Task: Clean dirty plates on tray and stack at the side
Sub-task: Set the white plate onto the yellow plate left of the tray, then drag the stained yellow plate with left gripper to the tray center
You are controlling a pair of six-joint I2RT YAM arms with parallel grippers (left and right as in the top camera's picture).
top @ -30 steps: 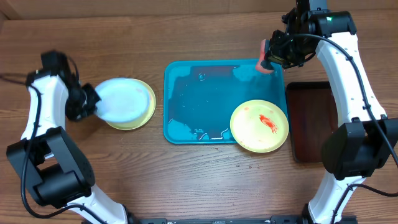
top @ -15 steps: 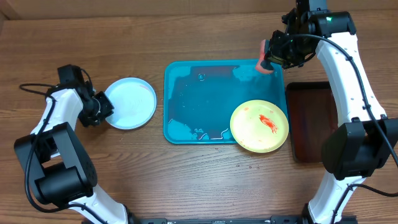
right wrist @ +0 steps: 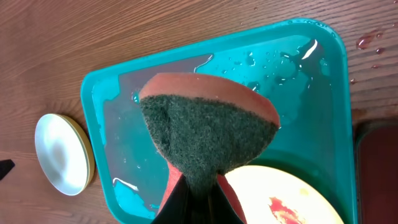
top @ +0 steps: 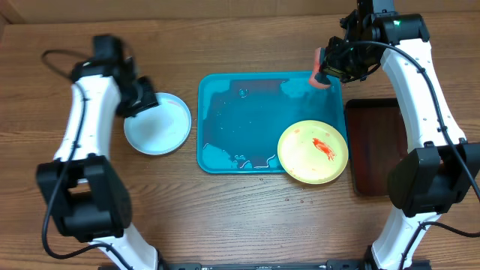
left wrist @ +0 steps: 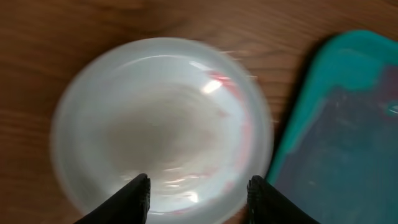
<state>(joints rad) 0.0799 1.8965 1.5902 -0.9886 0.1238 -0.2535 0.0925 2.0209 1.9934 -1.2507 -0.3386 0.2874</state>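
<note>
Two plates [top: 157,124] stacked aside below open left gripper [left wrist: 199,190]; sponge [right wrist: 208,134] clamped in right gripper [right wrist: 194,200] for scrubbing smeared plate [top: 313,152] on tray [top: 240,112].

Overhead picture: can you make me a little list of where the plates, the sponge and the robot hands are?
dirty plate: smeared yellow-green plate, on the turquoise tray, right side
stack: light blue plate on top of the lower yellow-green plate, on the table left of the tray
sponge: pinched in the right gripper, above the tray's far right corner
left gripper: open, empty, over the stack
</note>
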